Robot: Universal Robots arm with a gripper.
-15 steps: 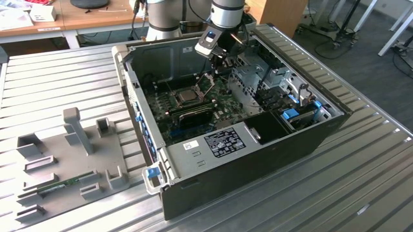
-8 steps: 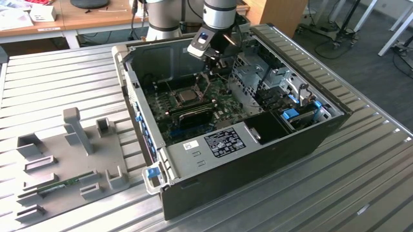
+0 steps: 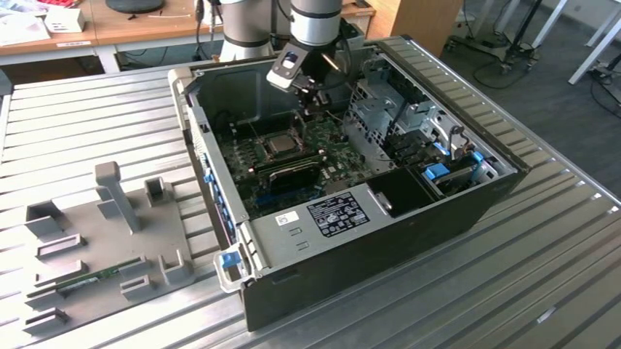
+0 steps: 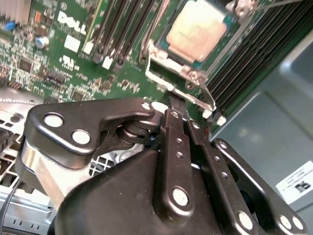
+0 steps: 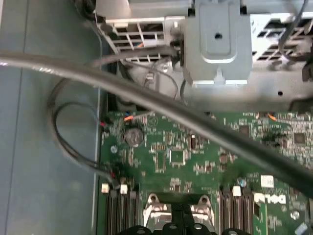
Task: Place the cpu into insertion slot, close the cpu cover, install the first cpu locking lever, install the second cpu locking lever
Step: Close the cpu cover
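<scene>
Cpu sits inside insertion slot.

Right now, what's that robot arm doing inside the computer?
The robot arm is reaching down into an open computer case lying on its side. The cpu is already seated on the green motherboard, and the cpu cover seems to stand open beside it. The end effector, with its fingers pressed together, is right at the edge of that cover.
</scene>
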